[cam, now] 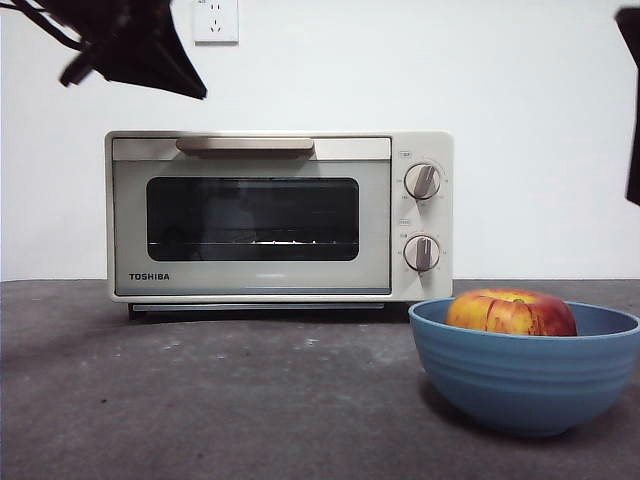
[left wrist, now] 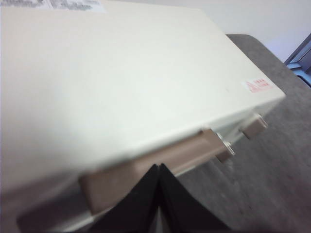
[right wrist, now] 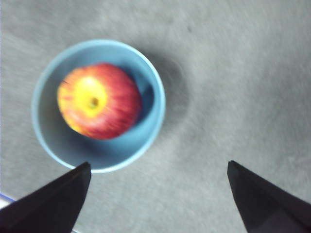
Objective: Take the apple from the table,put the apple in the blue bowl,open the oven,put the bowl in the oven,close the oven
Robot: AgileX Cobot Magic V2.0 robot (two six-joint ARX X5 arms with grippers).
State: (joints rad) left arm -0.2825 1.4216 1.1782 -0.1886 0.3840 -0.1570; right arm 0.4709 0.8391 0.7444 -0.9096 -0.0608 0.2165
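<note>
One apple (right wrist: 98, 101) sits inside the blue bowl (right wrist: 146, 92) on the counter (cam: 200, 400), right of the closed oven (cam: 270, 215). My right hand (right wrist: 158, 182) hangs above the bowl, spread wide and empty. My left hand (left wrist: 159, 167), pressed together, hovers just above the oven's handle (left wrist: 160, 158).

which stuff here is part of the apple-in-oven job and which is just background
Job: apple, in the blue bowl; oven, door shut; table; left gripper, shut, above the oven handle; right gripper, open, above the bowl.
Background: wall socket; white wall.
</note>
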